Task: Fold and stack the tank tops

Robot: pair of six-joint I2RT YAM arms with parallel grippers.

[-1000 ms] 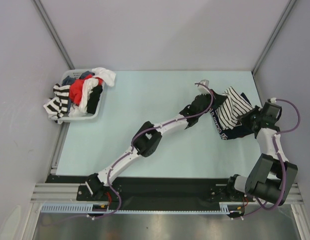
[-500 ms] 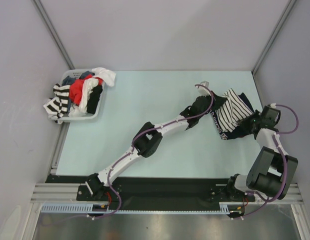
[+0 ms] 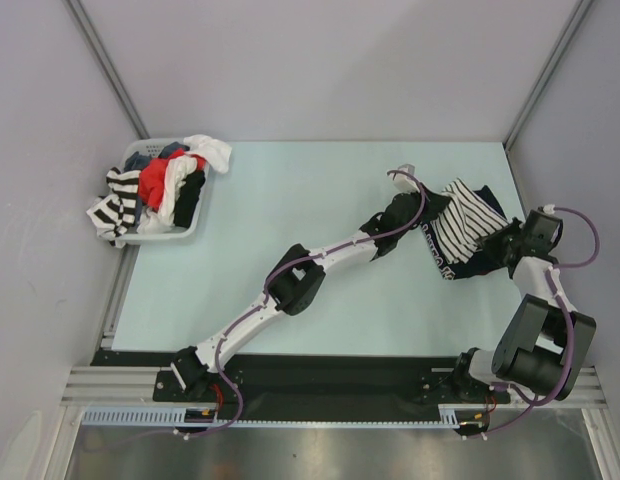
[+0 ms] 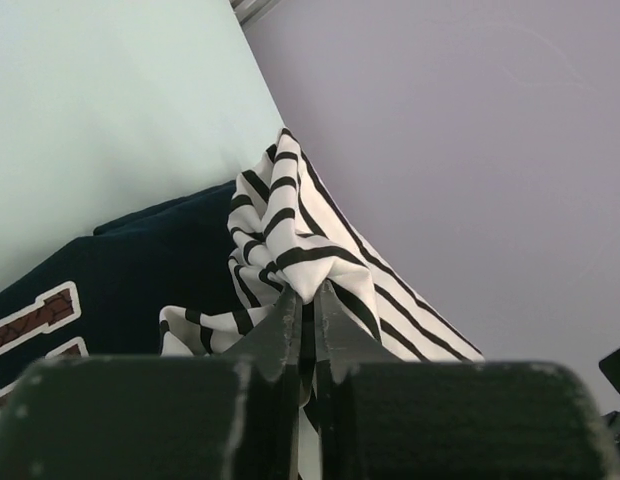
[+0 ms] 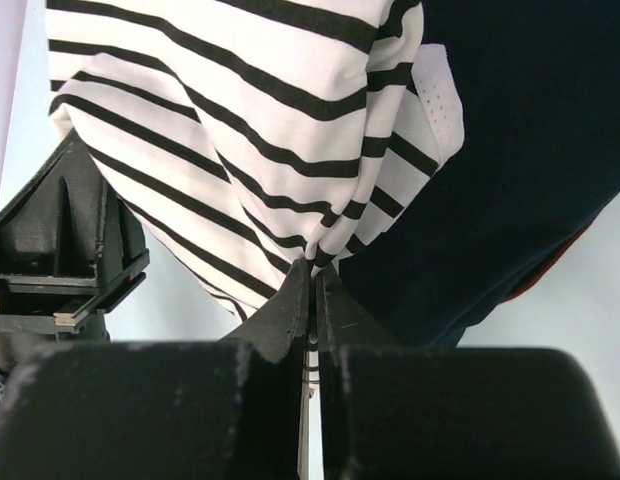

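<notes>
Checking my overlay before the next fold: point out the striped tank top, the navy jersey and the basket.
striped tank top [image 3: 458, 218], top view, middle of the striped cloth.
navy jersey [image 4: 145, 275], left wrist view, plain dark panel.
basket [image 3: 175, 235], top view, near wall.

I read a white cloth tank top [image 5: 220, 150] with thin black stripes, a dark navy jersey top [image 5: 520, 150] with maroon white-edged lettering, a pale mint tabletop [image 3: 290, 200], and a white plastic basket [image 3: 168, 238] holding red, white, black and striped garments [image 3: 158, 182].
</notes>
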